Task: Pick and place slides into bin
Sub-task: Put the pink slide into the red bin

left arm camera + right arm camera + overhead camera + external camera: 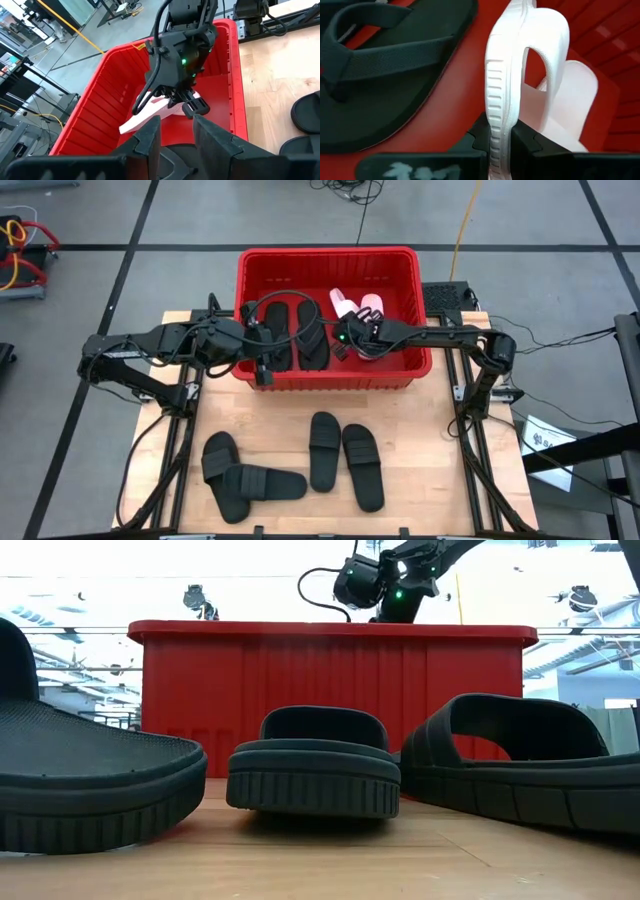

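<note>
The red bin [330, 258] stands at the table's far middle. In it lie two black flip-flops [310, 338] and a pink slide [577, 95]. My right gripper [501, 142] reaches into the bin's right half and is shut on a second pink slide [512, 60]. My left gripper [177, 131] hovers open over the bin's left part, pointing at the right gripper [189, 104], with nothing between its fingers. Several black slides [323, 450] lie sole-down on the table in front of the bin. My right gripper pinches the pink slide's sole by its ribbed side edge [495, 125] between its two fingers. The fingers slant down into the bin from the table's right side. The slide stands on edge, its strap [547, 42] turned sideways. Whether its far end touches the bin floor does not show.
The bin's near wall [330, 690] rises behind the black slides [315, 765] in the low view. Bare wood shows between the bin and the slides and along the right edge [470, 450]. The arms' frames flank the table on both sides.
</note>
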Available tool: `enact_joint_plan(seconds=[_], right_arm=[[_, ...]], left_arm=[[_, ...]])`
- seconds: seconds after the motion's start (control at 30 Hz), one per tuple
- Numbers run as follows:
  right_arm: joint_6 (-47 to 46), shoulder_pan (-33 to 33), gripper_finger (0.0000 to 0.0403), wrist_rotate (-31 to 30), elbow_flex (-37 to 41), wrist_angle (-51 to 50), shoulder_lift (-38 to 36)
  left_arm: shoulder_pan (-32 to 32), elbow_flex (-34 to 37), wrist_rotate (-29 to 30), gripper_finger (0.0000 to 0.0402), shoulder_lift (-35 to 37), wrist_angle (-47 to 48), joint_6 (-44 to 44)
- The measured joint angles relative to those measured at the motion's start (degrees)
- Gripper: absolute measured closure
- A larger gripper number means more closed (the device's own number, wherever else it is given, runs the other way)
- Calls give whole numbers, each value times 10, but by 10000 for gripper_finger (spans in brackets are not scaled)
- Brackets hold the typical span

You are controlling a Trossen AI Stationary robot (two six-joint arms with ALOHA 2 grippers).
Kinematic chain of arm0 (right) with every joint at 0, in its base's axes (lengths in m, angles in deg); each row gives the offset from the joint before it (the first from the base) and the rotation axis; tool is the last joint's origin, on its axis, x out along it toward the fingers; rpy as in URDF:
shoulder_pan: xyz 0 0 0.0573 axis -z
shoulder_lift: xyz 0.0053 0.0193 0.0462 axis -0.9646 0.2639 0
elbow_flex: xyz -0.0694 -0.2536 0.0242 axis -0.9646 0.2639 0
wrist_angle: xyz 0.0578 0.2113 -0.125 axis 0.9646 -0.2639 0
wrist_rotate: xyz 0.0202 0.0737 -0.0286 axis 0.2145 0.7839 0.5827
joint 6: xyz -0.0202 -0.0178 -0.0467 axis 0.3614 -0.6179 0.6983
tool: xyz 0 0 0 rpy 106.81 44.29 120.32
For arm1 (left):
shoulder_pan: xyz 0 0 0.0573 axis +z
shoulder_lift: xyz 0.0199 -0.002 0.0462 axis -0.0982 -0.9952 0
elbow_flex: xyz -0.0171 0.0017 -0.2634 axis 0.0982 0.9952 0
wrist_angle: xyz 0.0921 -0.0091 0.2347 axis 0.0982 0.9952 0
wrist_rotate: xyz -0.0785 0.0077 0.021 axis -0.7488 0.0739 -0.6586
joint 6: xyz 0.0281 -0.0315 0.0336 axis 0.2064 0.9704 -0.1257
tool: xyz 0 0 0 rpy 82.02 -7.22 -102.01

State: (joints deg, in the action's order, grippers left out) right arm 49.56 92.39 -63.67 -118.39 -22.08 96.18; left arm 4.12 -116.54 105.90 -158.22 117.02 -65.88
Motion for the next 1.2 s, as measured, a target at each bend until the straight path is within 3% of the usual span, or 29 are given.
enact_joint_plan(seconds=[0.2, 0.4, 0.7, 1.2], right_arm=[[-16, -22, 380, -3, 0, -4, 0], [-18, -39, 382, -75, 0, -10, 0], [-73, -40, 382, -98, 0, -76, 0], [-69, -38, 337, -75, 0, -77, 0]], left_arm=[[0, 0, 0, 284, 0, 1, -13], [0, 0, 0, 284, 0, 5, -17], [0, 0, 0, 284, 0, 4, -35], [0, 0, 0, 284, 0, 4, -35]])
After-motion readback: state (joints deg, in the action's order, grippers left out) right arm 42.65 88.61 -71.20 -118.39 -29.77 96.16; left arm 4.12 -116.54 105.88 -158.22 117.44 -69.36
